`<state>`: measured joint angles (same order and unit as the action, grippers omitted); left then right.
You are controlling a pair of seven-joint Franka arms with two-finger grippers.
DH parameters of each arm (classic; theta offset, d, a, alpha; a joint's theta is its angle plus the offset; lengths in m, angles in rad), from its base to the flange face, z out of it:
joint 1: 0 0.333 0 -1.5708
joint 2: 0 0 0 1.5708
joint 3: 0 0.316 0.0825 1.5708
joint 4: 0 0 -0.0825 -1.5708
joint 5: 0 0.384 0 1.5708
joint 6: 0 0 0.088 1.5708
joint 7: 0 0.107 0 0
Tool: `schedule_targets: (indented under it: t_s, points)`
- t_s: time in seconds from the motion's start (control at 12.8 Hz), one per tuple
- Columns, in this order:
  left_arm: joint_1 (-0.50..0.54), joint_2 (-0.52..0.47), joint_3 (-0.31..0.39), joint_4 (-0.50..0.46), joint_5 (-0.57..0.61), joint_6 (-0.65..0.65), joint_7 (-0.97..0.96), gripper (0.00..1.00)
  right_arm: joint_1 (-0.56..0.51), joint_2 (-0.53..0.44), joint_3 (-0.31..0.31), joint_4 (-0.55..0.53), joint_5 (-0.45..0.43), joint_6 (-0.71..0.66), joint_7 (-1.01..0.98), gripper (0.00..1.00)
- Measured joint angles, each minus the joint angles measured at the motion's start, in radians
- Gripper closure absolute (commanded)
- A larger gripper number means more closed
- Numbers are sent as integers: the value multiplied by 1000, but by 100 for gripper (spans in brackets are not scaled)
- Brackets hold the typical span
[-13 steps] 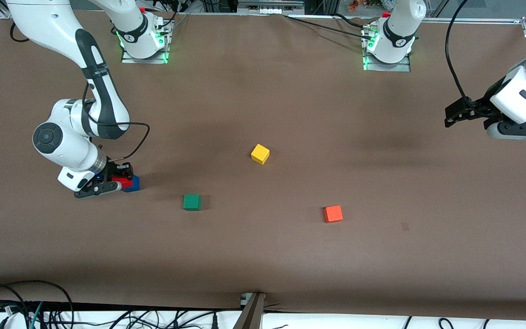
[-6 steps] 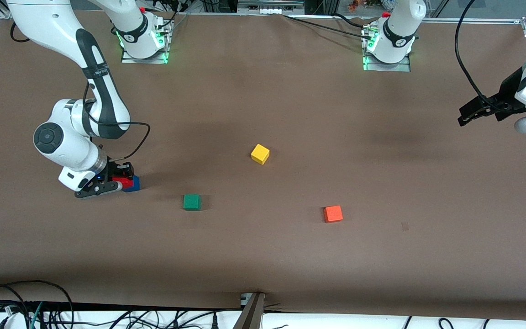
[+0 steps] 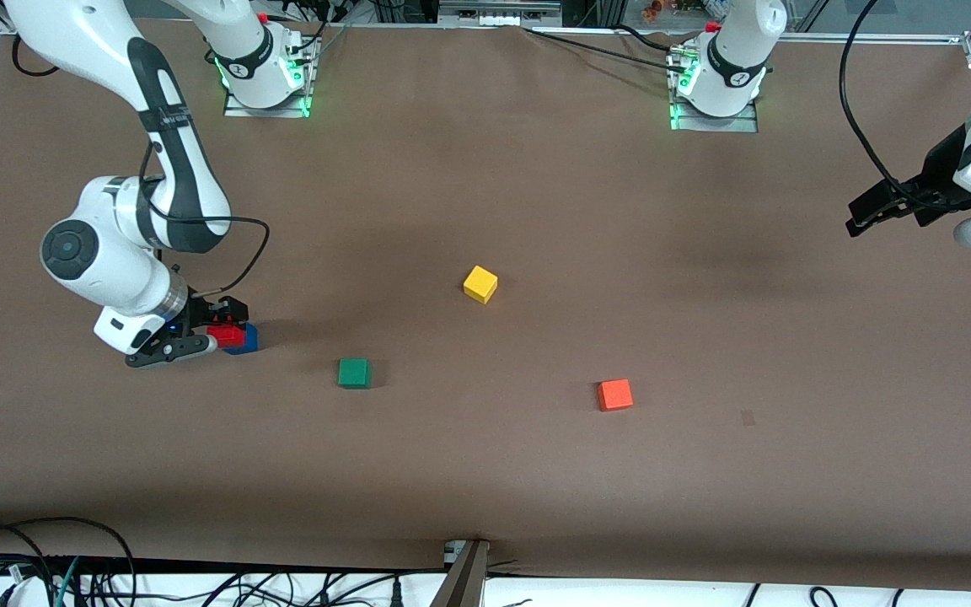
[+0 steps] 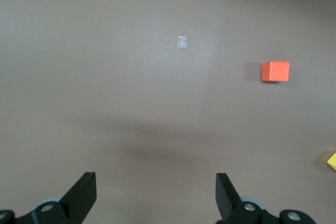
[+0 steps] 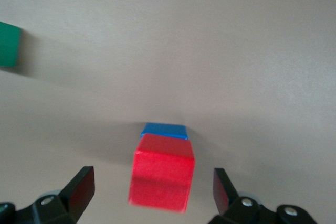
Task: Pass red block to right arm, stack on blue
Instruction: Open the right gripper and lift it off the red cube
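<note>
**Red cube resting on blue, right gripper spread around it**

Where the right arm [image 3: 115, 253] reached down toward its own end of the table, we saw the right gripper [image 5: 152, 190] low over the stack with its fingers [image 5: 79, 187] spread wide, clear of the cube on both sides. The red block [image 5: 161, 173] sat between them, touched by neither, on top of the blue [image 5: 164, 130], of which only a thin edge showed past the red in the right wrist view. In the front view the red block [image 3: 225, 335] lay just off the fingertips and the blue [image 3: 246, 340] peeked out beside and under it.

Out from that gripper, toward the table's middle, we noted the green cube [image 3: 354, 373], then the yellow cube [image 3: 480, 284] and the orange cube [image 3: 614, 394] well apart from it.

The left gripper [image 4: 155, 192] waited in the air over the left arm's end of the brown table [image 3: 536, 472], its fingers [image 4: 84, 192] also spread and holding nothing; the orange cube [image 4: 275, 71] lay well ahead of it. We could read no writing or labels anywhere.
</note>
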<state>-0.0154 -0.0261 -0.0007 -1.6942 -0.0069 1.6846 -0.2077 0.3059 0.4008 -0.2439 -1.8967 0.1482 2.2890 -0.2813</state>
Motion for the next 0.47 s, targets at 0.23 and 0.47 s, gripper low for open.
schedule_targets:
  t_s: [0.23,0.47]
  points:
    - [0,10,0,11,0,0,0,0,-1,-22,-23,161,0,-252,0,0]
    - [-2,14,-3,14,0,-1,-1,0,-2,-32,-57,312,-3,-462,0,0]
